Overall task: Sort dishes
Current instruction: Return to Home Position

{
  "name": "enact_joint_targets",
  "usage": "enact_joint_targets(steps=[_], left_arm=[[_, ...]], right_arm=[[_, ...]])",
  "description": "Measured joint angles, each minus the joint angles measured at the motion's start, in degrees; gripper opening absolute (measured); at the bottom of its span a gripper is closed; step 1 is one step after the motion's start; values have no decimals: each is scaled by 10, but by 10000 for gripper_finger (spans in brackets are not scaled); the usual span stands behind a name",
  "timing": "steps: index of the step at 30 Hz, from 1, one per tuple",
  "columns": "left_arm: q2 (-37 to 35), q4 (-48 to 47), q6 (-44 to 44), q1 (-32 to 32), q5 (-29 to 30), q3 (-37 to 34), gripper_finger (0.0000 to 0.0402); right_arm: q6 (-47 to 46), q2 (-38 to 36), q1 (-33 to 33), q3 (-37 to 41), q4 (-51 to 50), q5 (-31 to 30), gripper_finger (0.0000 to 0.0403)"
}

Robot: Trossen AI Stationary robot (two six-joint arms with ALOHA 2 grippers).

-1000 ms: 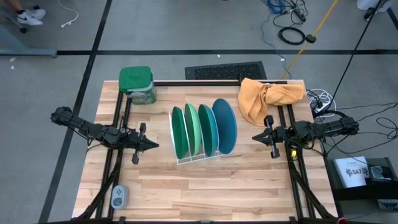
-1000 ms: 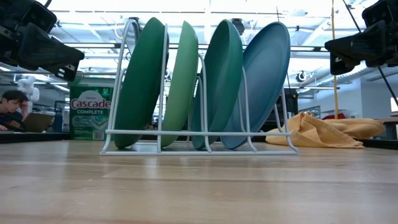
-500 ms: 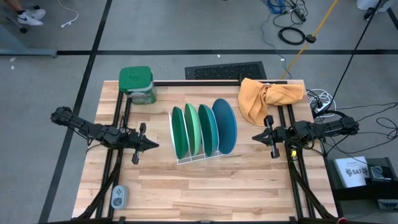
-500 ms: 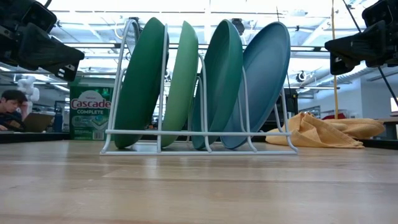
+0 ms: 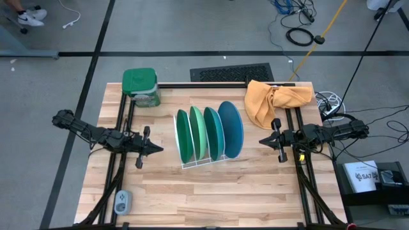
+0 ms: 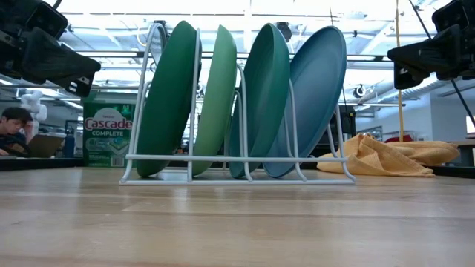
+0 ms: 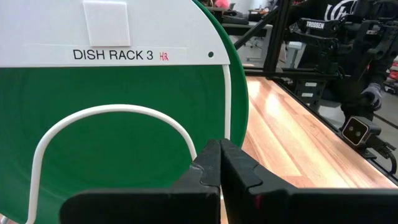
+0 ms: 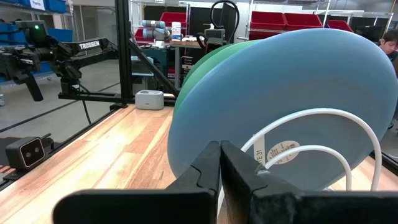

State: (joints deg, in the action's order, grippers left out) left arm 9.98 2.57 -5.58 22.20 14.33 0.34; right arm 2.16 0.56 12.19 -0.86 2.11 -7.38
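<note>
High view: with four plates (image 5: 213, 137) filling your wire rack (image 5: 192, 165), left gripper (image 5: 158, 149) and right gripper (image 5: 262, 141) hang closed and empty.

Grey floor (image 5: 51, 76) crossed by black lines (image 5: 192, 53), loose cables (image 5: 300, 35) (one coiled), perhaps red storage bins (image 8: 273, 18) beyond.

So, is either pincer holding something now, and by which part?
Nothing is held. The left pincer and right pincer are both shut and empty, apart from the white wire dish rack.
</note>
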Motion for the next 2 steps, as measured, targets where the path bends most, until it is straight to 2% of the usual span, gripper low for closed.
enact_joint_targets(steps=[2], left_arm=[[0, 0, 0, 0, 0, 0, 0]], right_arm=[[0, 0, 0, 0, 0, 0, 9]])
